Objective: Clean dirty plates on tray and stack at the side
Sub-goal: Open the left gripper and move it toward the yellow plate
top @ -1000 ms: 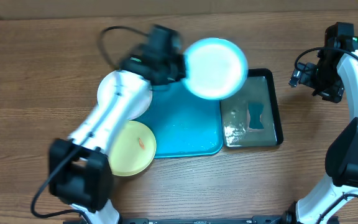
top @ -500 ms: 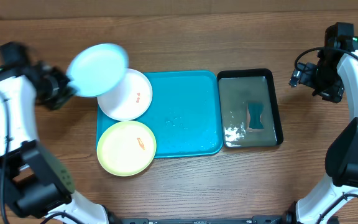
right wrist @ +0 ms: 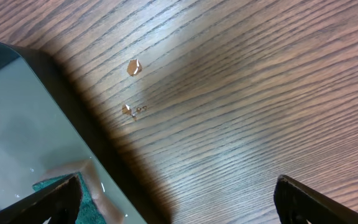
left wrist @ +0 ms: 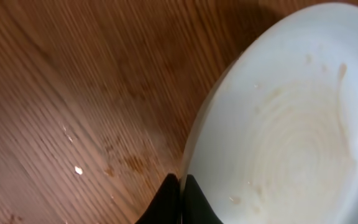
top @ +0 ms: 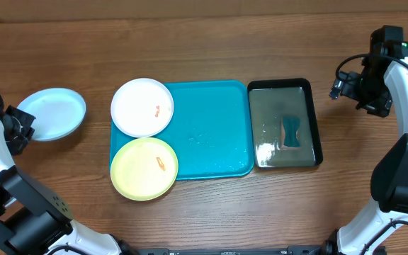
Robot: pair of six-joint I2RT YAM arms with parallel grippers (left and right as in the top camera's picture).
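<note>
The pale cyan plate (top: 52,113) is held above the table at the far left, off the teal tray (top: 211,131). My left gripper (top: 21,126) is shut on its rim; the left wrist view shows the fingers (left wrist: 180,196) pinching the plate's edge (left wrist: 284,124). The white plate (top: 142,106) with an orange smear sits on the tray's back left corner. The yellow-green plate (top: 144,168) with an orange smear sits on the tray's front left corner, overhanging the rim. My right gripper (top: 360,85) is open and empty, right of the black tray, over bare wood (right wrist: 176,199).
A glossy black tray (top: 286,122) with water and a teal sponge (top: 291,132) stands right of the teal tray; its corner shows in the right wrist view (right wrist: 17,124). Small water drops (right wrist: 132,87) lie on the wood beside it.
My left arm swung the cyan plate from above the teal tray's back right corner across to the far left and holds it above the table. The right arm has not moved.
</note>
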